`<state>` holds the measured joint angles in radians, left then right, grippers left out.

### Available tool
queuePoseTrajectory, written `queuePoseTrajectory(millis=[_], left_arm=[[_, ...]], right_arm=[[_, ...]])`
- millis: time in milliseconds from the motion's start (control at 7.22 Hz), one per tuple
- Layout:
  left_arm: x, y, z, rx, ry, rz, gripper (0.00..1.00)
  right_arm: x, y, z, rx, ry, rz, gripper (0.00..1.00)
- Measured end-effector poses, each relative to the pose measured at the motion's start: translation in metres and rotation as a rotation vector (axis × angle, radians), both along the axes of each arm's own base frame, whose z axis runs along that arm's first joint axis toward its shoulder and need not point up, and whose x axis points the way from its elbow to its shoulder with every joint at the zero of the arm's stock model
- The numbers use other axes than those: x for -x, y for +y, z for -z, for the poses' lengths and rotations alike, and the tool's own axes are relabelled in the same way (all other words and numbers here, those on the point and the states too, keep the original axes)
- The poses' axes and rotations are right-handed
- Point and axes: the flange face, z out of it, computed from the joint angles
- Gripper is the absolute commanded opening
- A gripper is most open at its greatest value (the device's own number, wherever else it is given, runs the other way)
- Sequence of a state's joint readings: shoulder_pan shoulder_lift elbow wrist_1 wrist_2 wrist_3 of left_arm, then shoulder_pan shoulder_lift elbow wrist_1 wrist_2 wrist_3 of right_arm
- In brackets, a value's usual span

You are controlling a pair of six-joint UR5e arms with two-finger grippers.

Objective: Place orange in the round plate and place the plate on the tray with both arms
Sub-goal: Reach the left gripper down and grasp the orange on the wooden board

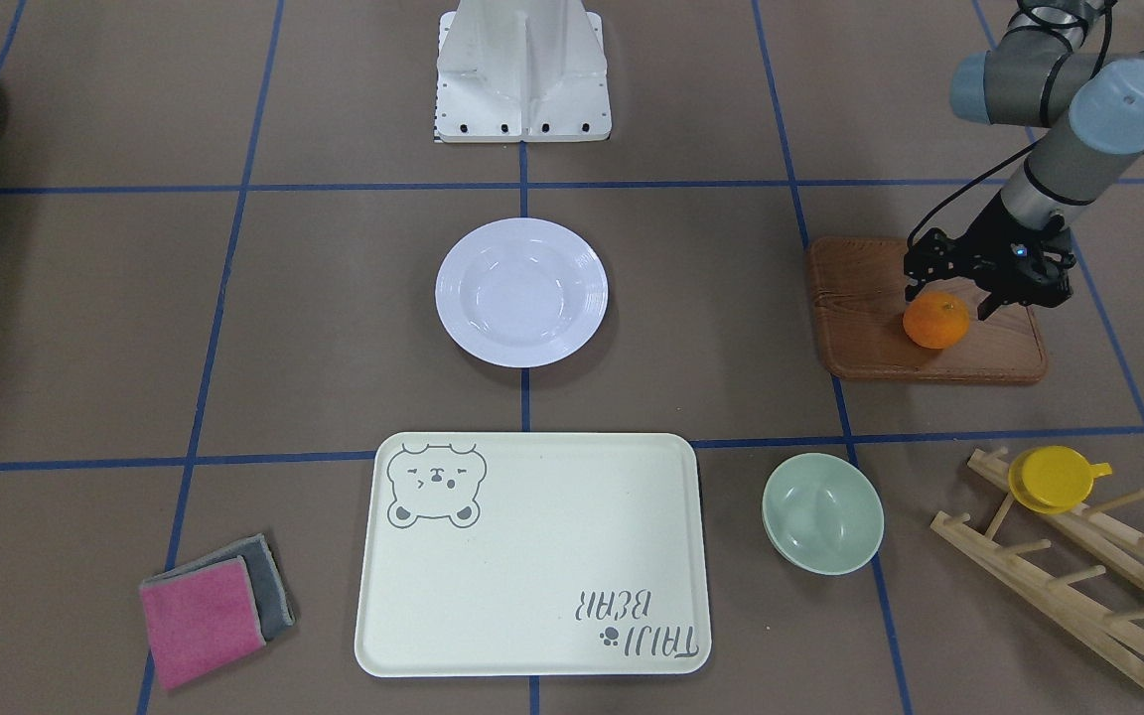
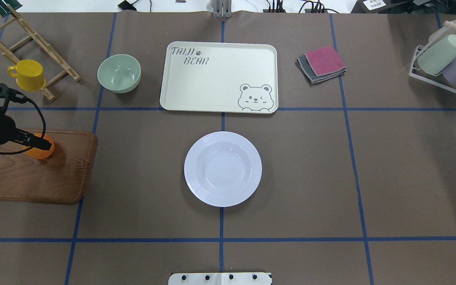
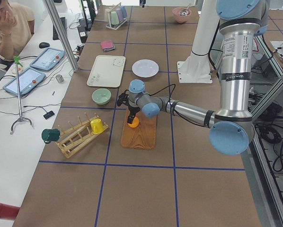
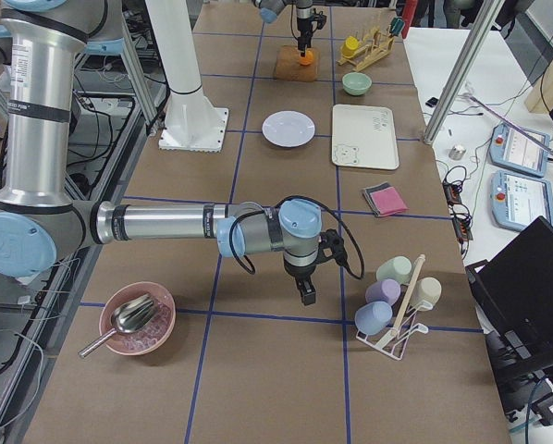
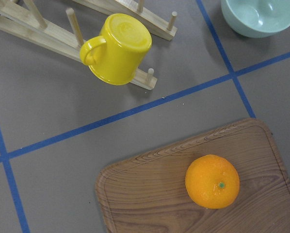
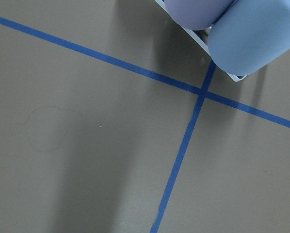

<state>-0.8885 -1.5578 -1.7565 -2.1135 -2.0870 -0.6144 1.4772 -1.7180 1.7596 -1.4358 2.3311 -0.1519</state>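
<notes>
Orange (image 1: 936, 320) on wooden board (image 1: 865, 343) | left end effector (image 1: 947, 304) spread wide, just above

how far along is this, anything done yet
Nothing done yet. The left gripper hangs open over the orange, which lies on the wooden board. The round plate is empty and off the tray. Left: grasp the orange, plate it, carry the plate over.

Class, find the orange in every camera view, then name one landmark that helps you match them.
Front-facing: orange, right side.
Overhead: orange, far left, partly hidden.
Exterior left: orange, centre.
Exterior right: orange, top centre.
Left wrist: orange, lower right.
Right wrist: absent.
Landmark: the wooden board beneath it.
</notes>
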Motion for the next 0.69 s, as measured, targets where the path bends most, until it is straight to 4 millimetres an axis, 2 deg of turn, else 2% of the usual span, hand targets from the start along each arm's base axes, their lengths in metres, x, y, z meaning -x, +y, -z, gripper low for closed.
queuePoseTrajectory(millis=[415, 692], left_arm=[[-0.008, -0.005, -0.011, -0.001, -0.024, 0.005, 1.0], [-0.014, -0.006, -0.027, 0.006, -0.058, 0.008, 1.0]], right_arm=[[0.0, 0.0, 0.0, 0.0, -0.001, 0.0, 1.0], [0.0, 0.0, 0.0, 0.0, 0.0, 0.0, 1.0]])
